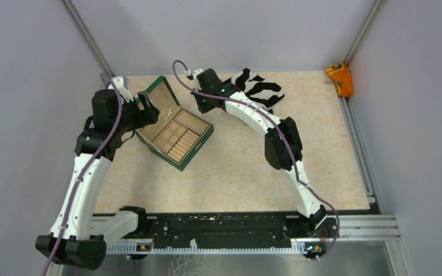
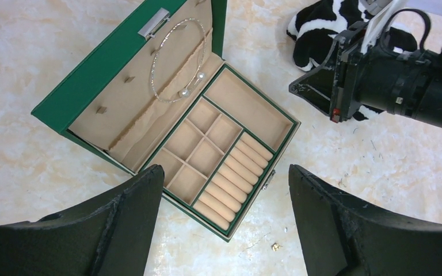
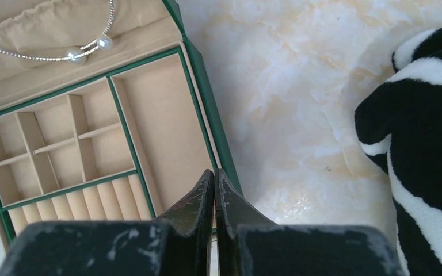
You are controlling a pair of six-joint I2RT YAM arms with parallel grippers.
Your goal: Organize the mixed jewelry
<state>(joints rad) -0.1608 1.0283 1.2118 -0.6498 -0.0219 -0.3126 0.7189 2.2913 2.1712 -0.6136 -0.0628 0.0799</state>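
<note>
The thin silvery hoop (image 2: 162, 65) with two pearl-like beads lies against the inside of the open lid of the green jewelry box (image 2: 92, 75); it also shows in the right wrist view (image 3: 46, 56). Tiny gold specks (image 1: 228, 174) lie on the table in front of the box, one near the box corner (image 2: 275, 246). My left gripper (image 2: 226, 172) is open and empty, above the box's open lid. My right gripper (image 3: 214, 172) is shut over the box's right rim (image 3: 204, 103), with nothing visible between its fingers.
The zebra-striped cloth (image 1: 259, 89) lies behind the right wrist, right of the box (image 3: 426, 144). An orange object (image 1: 340, 77) sits in the back right corner. The right gripper body (image 2: 334, 86) hangs close beside the box. Walls enclose the table.
</note>
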